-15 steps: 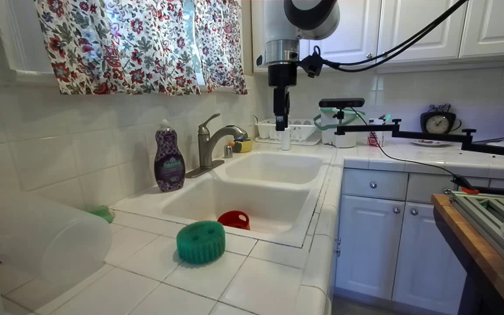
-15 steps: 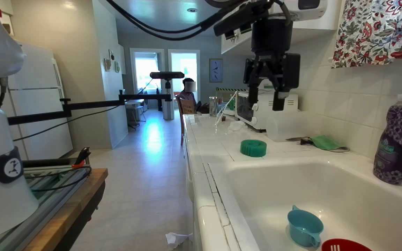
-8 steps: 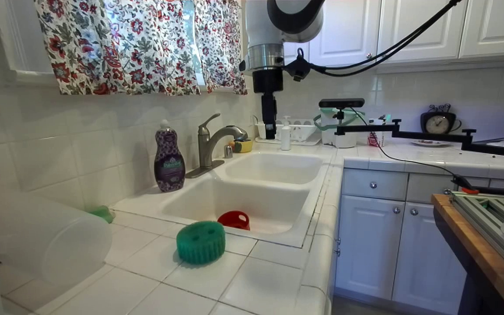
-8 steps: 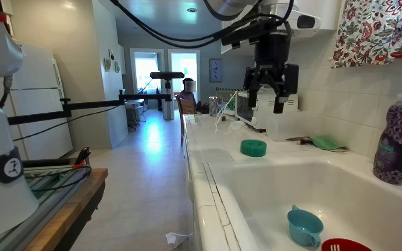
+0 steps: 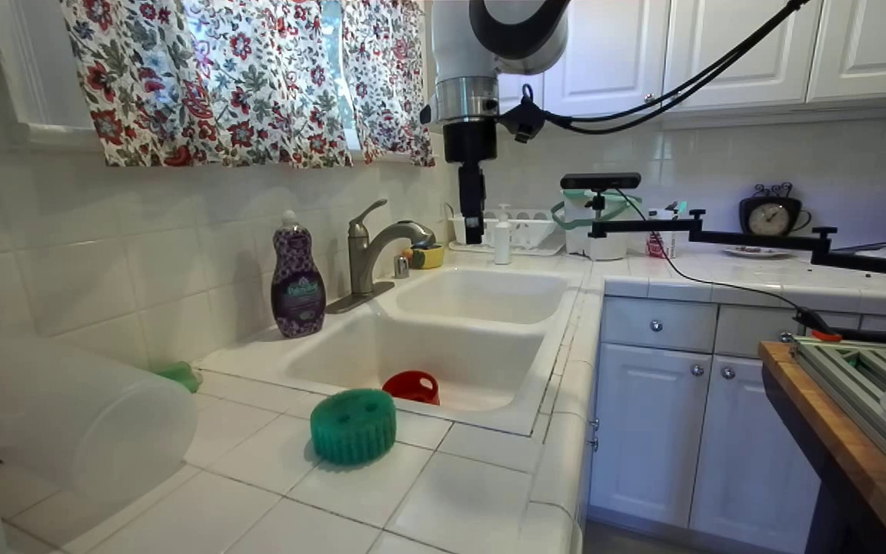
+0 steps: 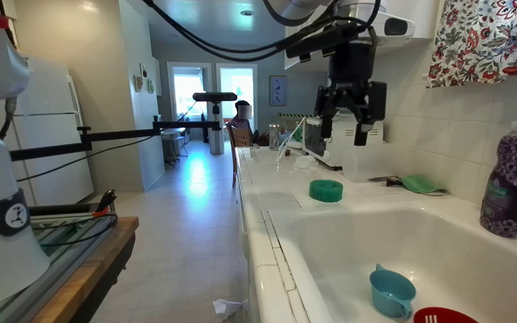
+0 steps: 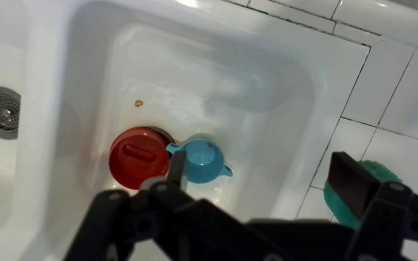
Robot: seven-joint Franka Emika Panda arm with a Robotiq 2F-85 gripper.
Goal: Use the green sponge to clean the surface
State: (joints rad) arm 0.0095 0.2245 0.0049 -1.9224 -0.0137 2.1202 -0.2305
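The green sponge [image 5: 353, 427] is a round, ridged teal-green scrubber lying on the white tiled surface [image 5: 458, 492] beside the sink. It also shows on the tiles in an exterior view [image 6: 326, 190]. My gripper [image 6: 343, 134] is open and empty, pointing down, high above the sink. In the wrist view, my gripper [image 7: 261, 163] has its fingers wide apart, and the right finger hides part of the sponge [image 7: 341, 210]. The sponge is well below the finger, not touched. The tiled surface [image 7: 412, 145] shows at the right of the wrist view.
The white sink [image 5: 524, 415] holds a red cup [image 7: 139, 158] and a blue cup [image 7: 203, 161]. A purple soap bottle [image 5: 298, 281] and faucet [image 5: 366, 254] stand along the wall. A translucent container [image 5: 128, 431] and green cloth [image 6: 422, 185] lie near the sponge.
My gripper has moved lower and a little toward the sponge's side of the sink over the first half second, then stays nearly still. The sponge has not moved.
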